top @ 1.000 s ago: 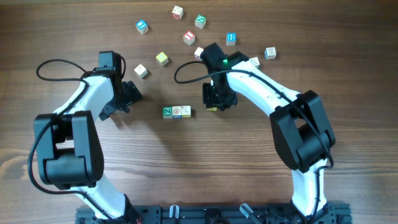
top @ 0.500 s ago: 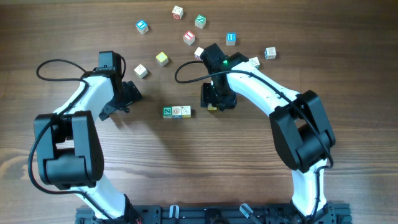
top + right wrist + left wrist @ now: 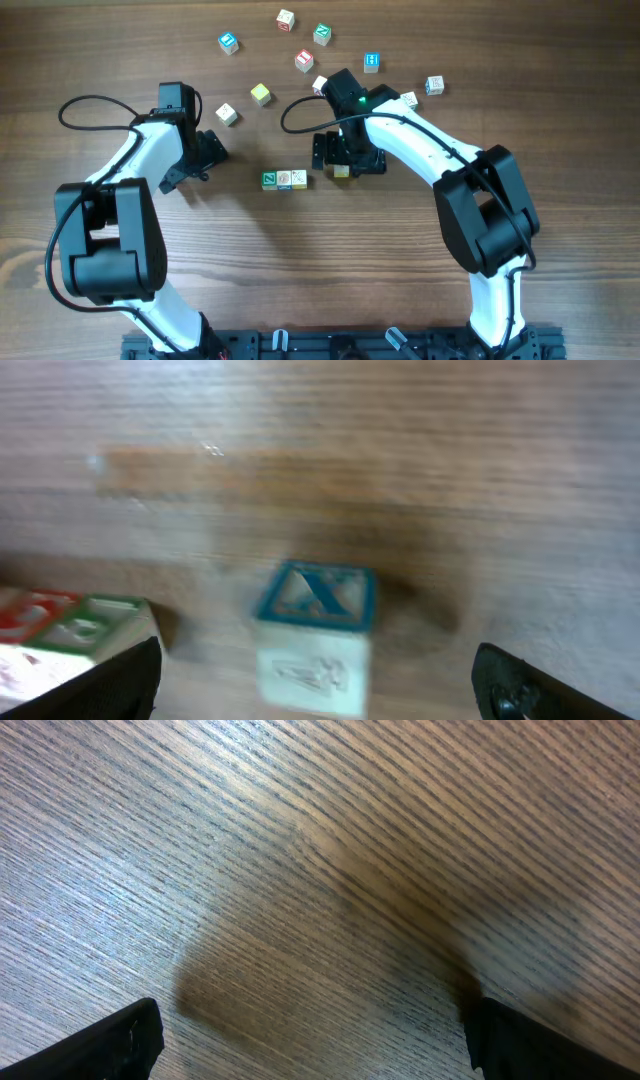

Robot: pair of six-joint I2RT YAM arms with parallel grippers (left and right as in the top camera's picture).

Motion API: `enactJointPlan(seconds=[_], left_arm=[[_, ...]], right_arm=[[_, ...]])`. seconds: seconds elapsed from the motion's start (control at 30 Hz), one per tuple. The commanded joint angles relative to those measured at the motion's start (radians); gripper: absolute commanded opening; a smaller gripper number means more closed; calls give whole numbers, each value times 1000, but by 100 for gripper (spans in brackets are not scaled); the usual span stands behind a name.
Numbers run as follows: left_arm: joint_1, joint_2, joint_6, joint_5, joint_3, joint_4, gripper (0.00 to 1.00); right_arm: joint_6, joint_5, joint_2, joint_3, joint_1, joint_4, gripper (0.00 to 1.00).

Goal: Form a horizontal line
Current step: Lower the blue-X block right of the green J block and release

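Note:
The horizontal line (image 3: 283,180) is a short row of three cubes at the table's centre, a green-faced one (image 3: 270,180) and two cream ones. Its end shows in the right wrist view as green and red faces (image 3: 70,635). A blue-white cube (image 3: 315,635) lies on the wood just right of the row, with a small gap. My right gripper (image 3: 347,164) stands open astride this cube (image 3: 342,172), its fingers (image 3: 125,680) apart from the cube's sides. My left gripper (image 3: 207,160) hangs open over bare wood (image 3: 310,1045), left of the row.
Several loose cubes lie scattered at the back: blue (image 3: 229,42), white (image 3: 286,18), green (image 3: 322,34), red (image 3: 304,60), blue (image 3: 371,63), yellow (image 3: 261,94), cream (image 3: 227,114), and two by the right arm (image 3: 434,86).
My right gripper has spread its jaws from a grip on the blue-white cube, which now rests free on the table. The left arm has not moved.

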Motion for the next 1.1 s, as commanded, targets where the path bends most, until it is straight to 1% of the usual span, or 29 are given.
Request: enactJointPlan(seconds=[0.0,0.1,0.2,0.3,0.4,1.07], left_arm=[[-3,11,-2,-6,-5,-1,100],[-3,11,-2,-6,-5,-1,100],[-3,11,-2,-6,-5,-1,100],[-3,11,-2,-6,-5,-1,100],[-3,11,-2,-6,-5,-1,100],[-3,11,-2,-6,-5,-1,100]], right_arm=[[-31,-10,-32,63,-35,-51,100],[-56,-2,-54,63,-43,-43,100],[-52,107,-53,61,-43,-45,100],[-51,118,-53,61,-46,-32,100],[-20,198,-53,60,-46,-35,100],[-26,210,-32,59,-46,-19,100]])
